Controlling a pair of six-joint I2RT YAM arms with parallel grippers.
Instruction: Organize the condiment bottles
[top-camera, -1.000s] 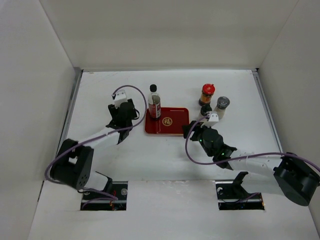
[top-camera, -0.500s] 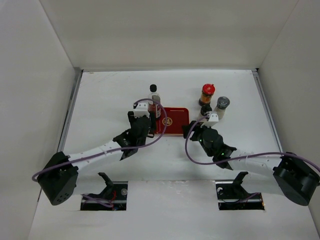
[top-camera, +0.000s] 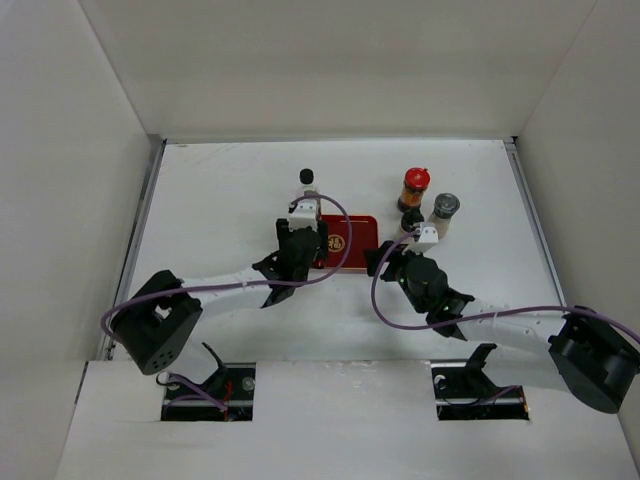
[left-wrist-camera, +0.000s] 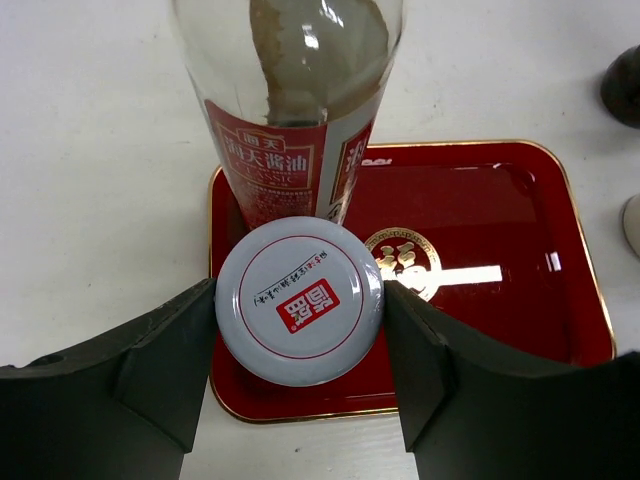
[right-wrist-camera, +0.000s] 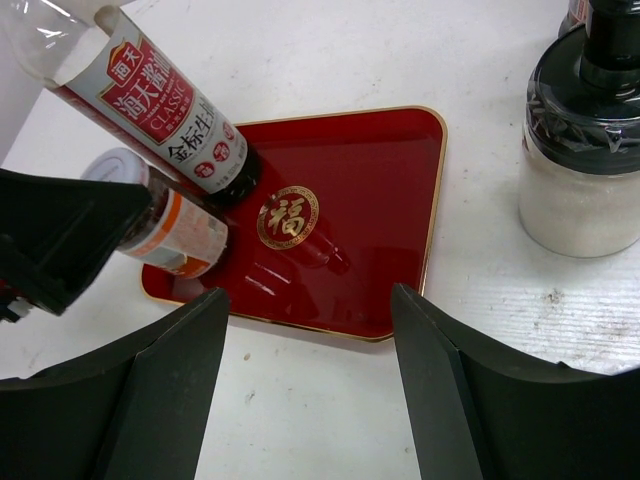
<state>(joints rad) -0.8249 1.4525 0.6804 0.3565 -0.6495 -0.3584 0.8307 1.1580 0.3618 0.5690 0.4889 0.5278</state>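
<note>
Left wrist view, left pincer (left-wrist-camera: 300, 345) clamped on short white-lidded jar (left-wrist-camera: 298, 300), at near-left corner of red rectangular gold-emblem tray (left-wrist-camera: 500, 250), just beside tall clear red-labelled bottle (left-wrist-camera: 290, 150), right pincer (right-wrist-camera: 310, 350) agape, empty.

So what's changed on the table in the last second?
The left gripper swung right and now holds the jar over the tray's near-left corner, right by the tall bottle. The right gripper, tray, tall bottle and other bottles stayed put.
</note>
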